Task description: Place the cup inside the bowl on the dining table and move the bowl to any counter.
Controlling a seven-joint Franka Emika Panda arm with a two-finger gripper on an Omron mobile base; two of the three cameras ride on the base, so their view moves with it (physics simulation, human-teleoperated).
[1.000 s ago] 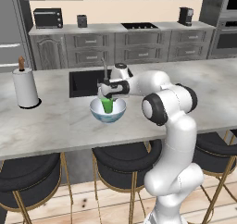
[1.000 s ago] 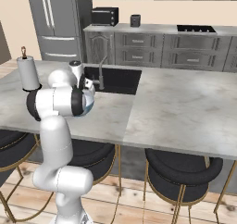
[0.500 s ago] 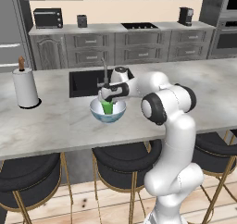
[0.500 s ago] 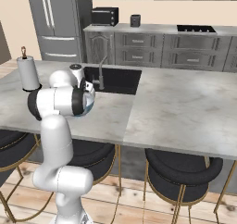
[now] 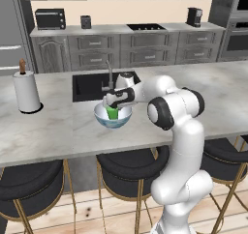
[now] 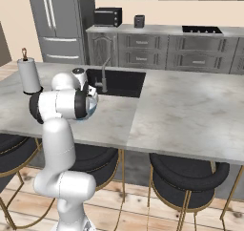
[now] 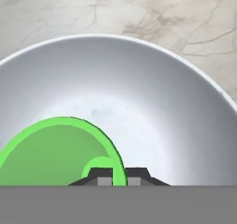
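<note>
gripper: my gripper [image 5: 113, 106] is clamped on the rim wall of the cup [image 5: 113, 113], one finger inside, one outside; in the hand view the tips [image 7: 102, 177] straddle the green rim at bottom centre.
cup: bright green, sits inside the bowl [image 5: 109, 122], low in the white interior. Can't tell whether its base touches the bowl floor or hangs just above it.
bowl: centre-left of the left base view, on the dining table [image 5: 58, 131], just in front of the black sink [image 5: 87, 85]. In the right base view my own arm covers most of it.
step: my read is the cup is ready to let go; moving the bowl is not yet done.
risk 1: if I open while the cup is off the floor or tilted, it could tip and roll against the curved wall.
risk 2: lifting out with a finger dragging on the rim could pull the cup back out.
risk 3: the bowl is wide with a thin rim; a poor pinch on it could let it swing and spill the cup.
risk 4: faucet [image 5: 109, 76] stands just behind the bowl, so a careless lift could clip it.
surface: light veined marble slab, likely slick; paper towel roll [image 5: 26, 91] at left, well apart.
room: grey-cabinet counter [image 5: 160, 29] at the upper frame, with a toaster oven [image 5: 50, 19] and coffee maker [image 5: 193, 16]; black stools [image 5: 131, 165] with gold legs along the near edge.
</note>
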